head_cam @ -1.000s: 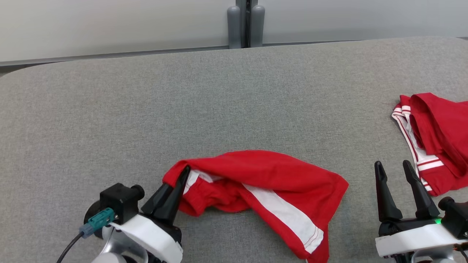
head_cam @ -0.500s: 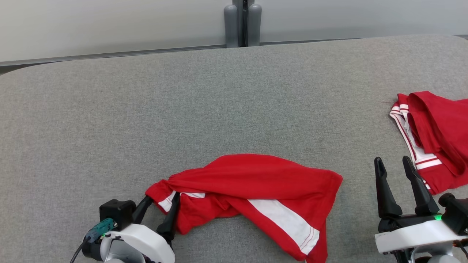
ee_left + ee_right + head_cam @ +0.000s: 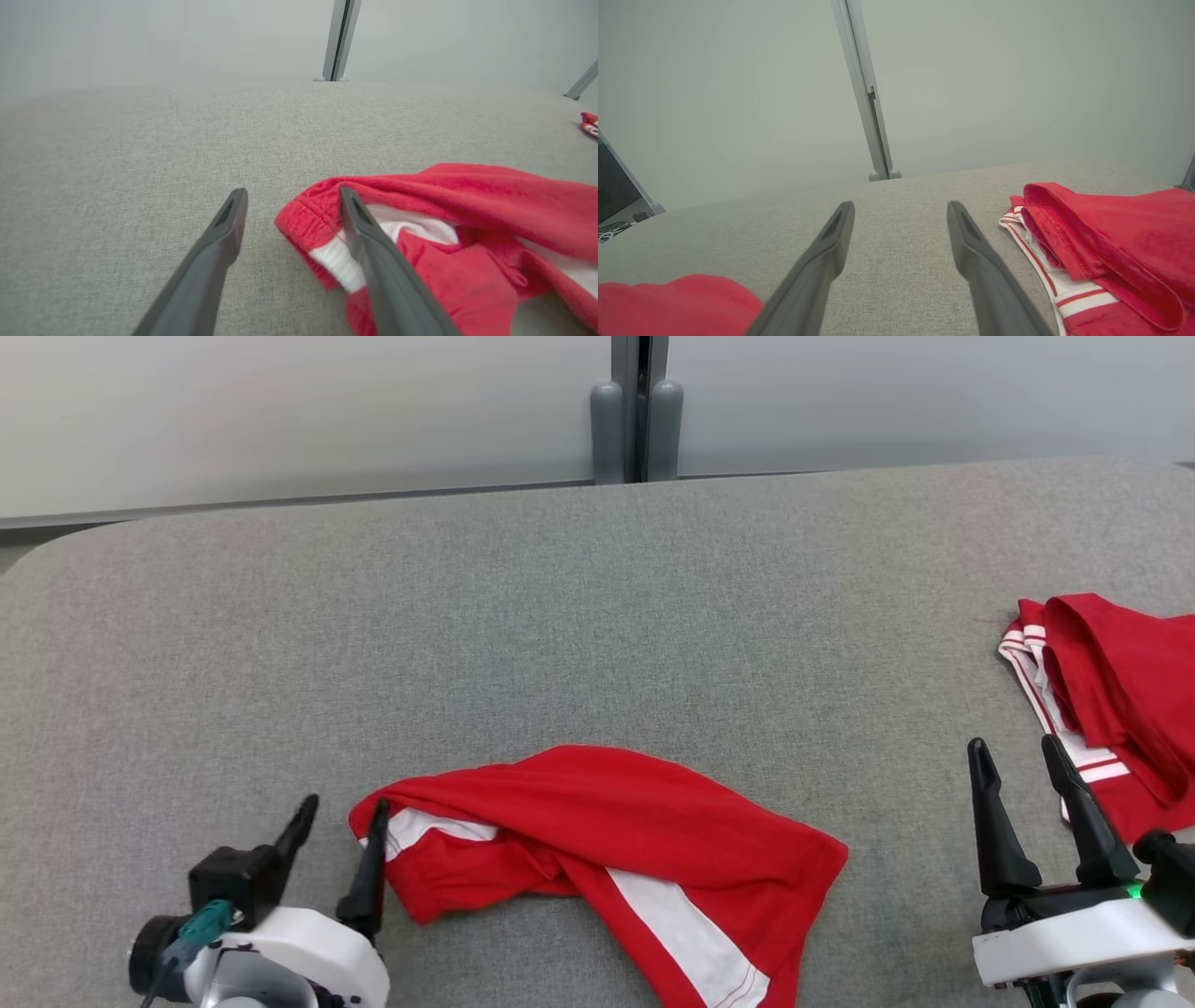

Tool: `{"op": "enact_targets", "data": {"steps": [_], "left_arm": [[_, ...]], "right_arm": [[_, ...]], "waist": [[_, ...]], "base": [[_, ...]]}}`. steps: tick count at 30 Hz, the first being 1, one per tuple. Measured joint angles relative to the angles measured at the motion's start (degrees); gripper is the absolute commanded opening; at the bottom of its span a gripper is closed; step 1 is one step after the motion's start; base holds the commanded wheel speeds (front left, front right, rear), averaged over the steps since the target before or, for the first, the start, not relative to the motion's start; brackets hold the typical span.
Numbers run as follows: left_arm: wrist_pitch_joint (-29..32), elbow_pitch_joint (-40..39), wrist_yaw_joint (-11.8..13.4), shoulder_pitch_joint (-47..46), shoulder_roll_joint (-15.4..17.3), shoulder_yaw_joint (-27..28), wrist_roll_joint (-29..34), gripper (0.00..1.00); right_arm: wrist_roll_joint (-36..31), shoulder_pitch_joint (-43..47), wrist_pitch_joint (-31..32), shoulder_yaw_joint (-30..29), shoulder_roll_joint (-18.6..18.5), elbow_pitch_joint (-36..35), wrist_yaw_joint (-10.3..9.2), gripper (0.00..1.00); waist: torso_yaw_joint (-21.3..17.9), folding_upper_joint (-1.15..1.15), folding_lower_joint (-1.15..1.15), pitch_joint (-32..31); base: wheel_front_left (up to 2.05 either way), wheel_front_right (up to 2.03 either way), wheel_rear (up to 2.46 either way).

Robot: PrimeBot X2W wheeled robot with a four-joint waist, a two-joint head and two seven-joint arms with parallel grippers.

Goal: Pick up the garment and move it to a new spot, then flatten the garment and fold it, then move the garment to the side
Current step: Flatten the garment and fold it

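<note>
Left gripper (image 3: 345,803) hovers low, fingers spread apart and empty, just beside the red garment (image 3: 607,807).

Left end effector (image 3: 344,803): lower left, two dark fingers spread wide, nothing between them; white wrist housing (teal connector attached). Right end effector (image 3: 1014,743): lower right, fingers parted, pointing up.

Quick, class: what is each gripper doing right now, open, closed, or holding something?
Left gripper: open, holding nothing, at the edge of the red garment.
Right gripper: open, holding nothing.
</note>
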Motion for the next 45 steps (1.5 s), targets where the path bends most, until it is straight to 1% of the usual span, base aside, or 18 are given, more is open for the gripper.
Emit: {"op": "enact_targets", "data": {"steps": [3,5,7,11,15,28,35,45], "left_arm": [[-2.1,-2.1,1.0,0.6,1.0,1.3,0.5,1.00],[-3.5,-4.2,1.8,0.9,1.2,2.2,1.0,1.00],[-4.9,-7.8,2.7,1.0,1.2,3.2,2.6,1.00],[-5.6,-12.4,3.5,1.4,1.2,4.1,5.3,1.00],[-5.7,-15.3,4.4,3.3,1.4,4.1,7.9,1.00],[-5.7,-17.3,6.5,10.4,1.5,3.2,9.0,1.00],[-5.1,-17.7,7.3,11.4,1.5,2.9,9.0,1.00],[-4.7,-18.1,7.5,11.4,1.5,2.6,8.6,1.00]], "right_arm": [[-0.2,0.3,0.2,-0.1,-0.1,-0.4,0.00,1.00],[-0.4,0.8,0.5,-0.2,-0.1,-0.5,0.00,1.00],[-0.8,1.5,0.6,-0.3,-0.3,-0.8,0.00,1.00],[-1.6,2.6,1.3,-0.1,-0.6,-1.3,0.00,1.00],[-2.6,3.9,2.3,0.1,-0.8,-1.8,0.00,1.00],[-4.0,8.0,4.4,0.5,-1.0,-4.3,0.00,1.00],[-4.0,8.6,5.1,-0.1,-0.8,-5.3,0.00,1.00],[-4.0,8.8,5.4,-0.1,-0.5,-5.7,0.00,1.00]], "waist": [[0.1,0.00,0.00,-0.7],[0.2,0.00,0.00,-1.2],[0.4,0.00,0.00,-2.1],[0.5,0.00,0.00,-3.2],[0.3,0.00,0.00,-4.5],[-0.5,0.00,0.00,-7.9],[-0.1,0.00,0.00,-8.3],[0.2,0.00,0.00,-8.0]], "base": [[0.00,0.00,0.00],[0.00,0.00,0.00],[0.00,0.00,0.00],[0.00,0.00,0.00],[0.00,0.00,0.00],[0.00,0.00,0.00],[0.00,0.00,0.00],[0.00,0.00,0.00]]}}
